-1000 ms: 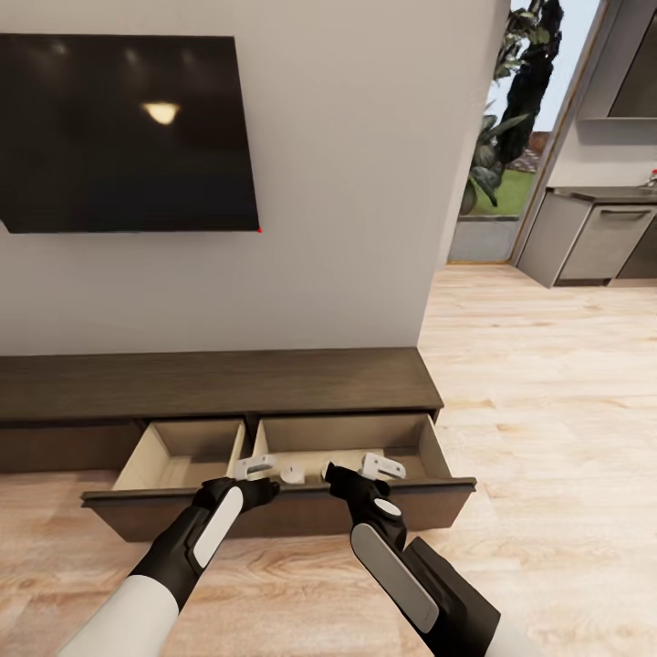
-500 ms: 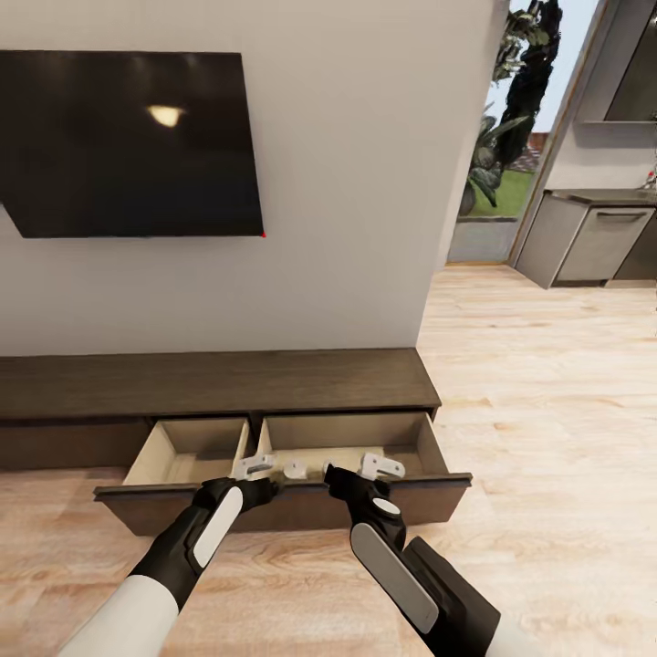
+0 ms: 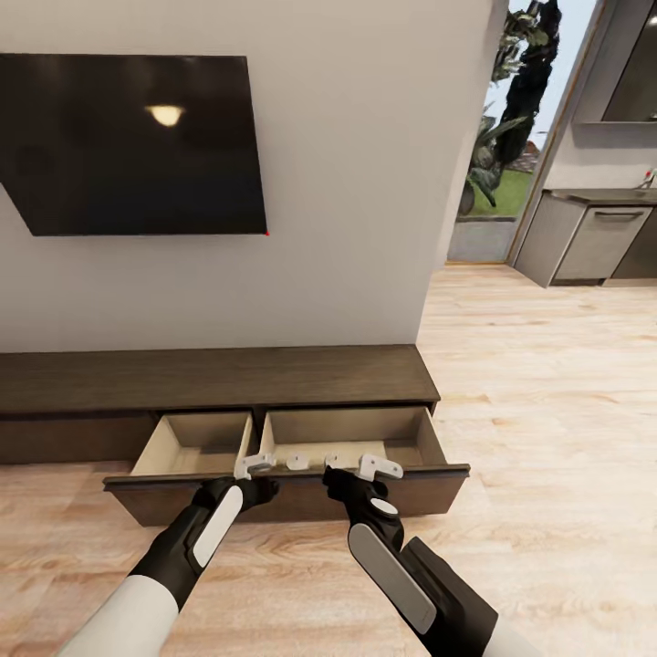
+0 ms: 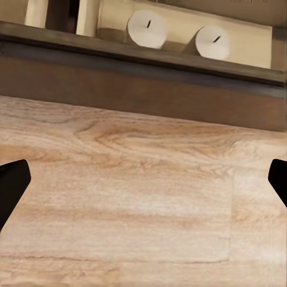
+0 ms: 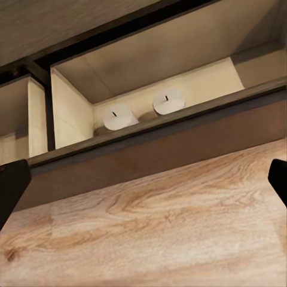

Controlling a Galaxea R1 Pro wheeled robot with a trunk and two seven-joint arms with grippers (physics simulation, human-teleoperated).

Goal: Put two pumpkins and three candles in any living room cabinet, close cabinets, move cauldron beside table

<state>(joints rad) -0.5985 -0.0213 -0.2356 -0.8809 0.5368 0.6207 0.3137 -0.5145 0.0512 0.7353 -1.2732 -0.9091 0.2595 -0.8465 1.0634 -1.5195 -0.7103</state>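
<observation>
The long dark-brown cabinet (image 3: 219,379) stands against the wall under a TV. Its wide drawer (image 3: 429,488) is pulled partway out, showing two pale compartments. Two cream candles (image 4: 147,28) (image 4: 213,42) stand inside the right compartment just behind the drawer front; the right wrist view shows the same candles (image 5: 119,116) (image 5: 168,101). My left gripper (image 3: 274,463) and right gripper (image 3: 358,465) are both at the drawer front's top edge, side by side and open, with nothing between their fingers. No pumpkins, cauldron or table are in sight.
A black TV (image 3: 137,146) hangs on the white wall above the cabinet. Light wood floor (image 3: 547,411) stretches to the right toward a doorway with a plant (image 3: 511,100) and grey kitchen units (image 3: 602,237).
The drawer has stayed open, and I have backed away a little, both grippers moving back with me. The head view has also shifted slightly.
</observation>
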